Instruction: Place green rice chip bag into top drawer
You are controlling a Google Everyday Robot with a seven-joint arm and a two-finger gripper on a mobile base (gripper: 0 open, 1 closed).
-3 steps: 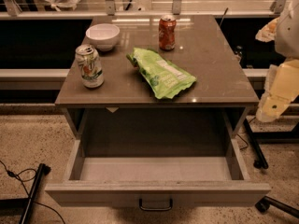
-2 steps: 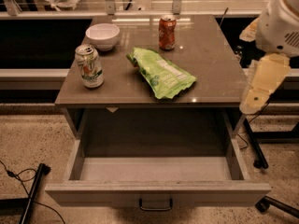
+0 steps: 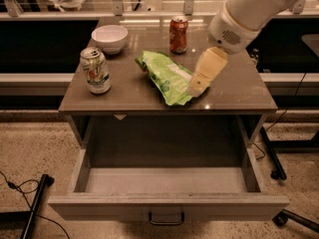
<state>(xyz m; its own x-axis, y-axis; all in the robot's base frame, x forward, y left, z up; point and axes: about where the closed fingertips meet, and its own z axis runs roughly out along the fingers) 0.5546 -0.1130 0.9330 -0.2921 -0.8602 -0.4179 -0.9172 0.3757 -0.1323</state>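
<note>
The green rice chip bag (image 3: 164, 76) lies flat on the grey tabletop (image 3: 234, 91), slanting from back left to front right. My gripper (image 3: 200, 83) hangs from the white arm that comes in from the upper right. Its tip is over the bag's right front end, still well above the bag. The top drawer (image 3: 167, 207) stands pulled open below the tabletop, with a dark handle (image 3: 166, 218) at the centre of its front panel. Nothing shows inside it.
A green-and-white soda can (image 3: 95, 70) stands at the table's left. A white bowl (image 3: 110, 38) sits at the back left and a red can (image 3: 178, 34) at the back centre. A chair base with a wheel (image 3: 280, 218) and cables lie on the floor to the right.
The arm has swung in from the right edge of the view, leftward over the table, and the gripper has come down a little, still well above the bag's right end. The bag, the cans and the drawer have not moved.
</note>
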